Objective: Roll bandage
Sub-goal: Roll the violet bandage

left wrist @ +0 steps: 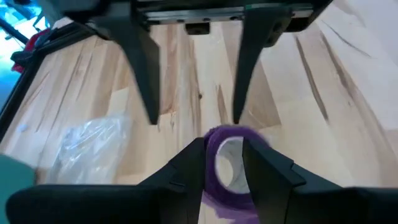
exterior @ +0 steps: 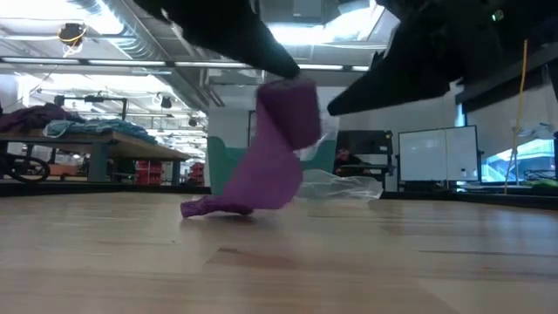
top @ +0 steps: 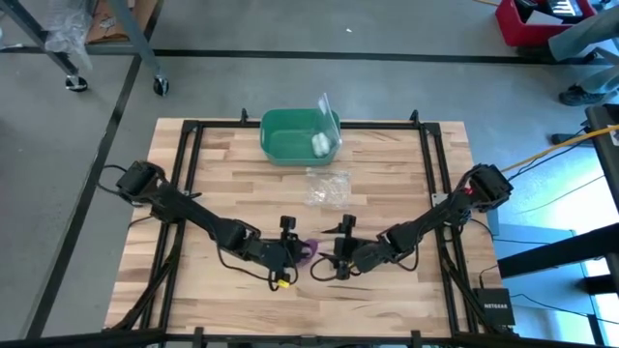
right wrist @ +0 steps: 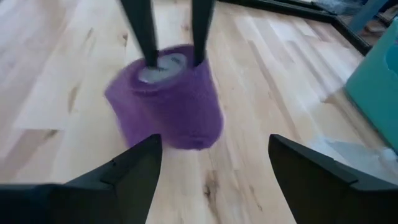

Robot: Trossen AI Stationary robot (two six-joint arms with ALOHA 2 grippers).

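Presently, an entry for the worktop (top: 387, 164) at this moment:

Bandage (exterior: 279, 144): purple soft fabric, partly wound into a compact roll with a pale hollow core; the roll is held clear of the worktop near its front middle, and a loose tail hangs down from it, its end lying crumpled on the wood.

Left pincer (left wrist: 224, 163): one finger inside the roll's core, it seems, and the other outside, gripping the roll's wall between them and carrying the roll in that way; the right wrist view shows one thin dark finger entering the core from above and the other at the roll's outer side.

Right pincer (right wrist: 214, 158): jaws spread wide, holding nothing, facing the roll from just beside it; the low view shows it close to the roll's side, but contact cannot be told.

Green bin (top: 290, 135): at the far edge of the worktop, well apart from both arms, with a small white roll (top: 319, 145) inside.

Clear plastic wrapper (top: 327, 186): lying between the bin and the arms, untouched.

Progress: by my judgement, well advanced but not complete. Most of the fabric is already wound.

Remaining: the hanging tail must yet be taken up round the roll and its end pressed flat, likely with the right pincer guiding the loose fabric.
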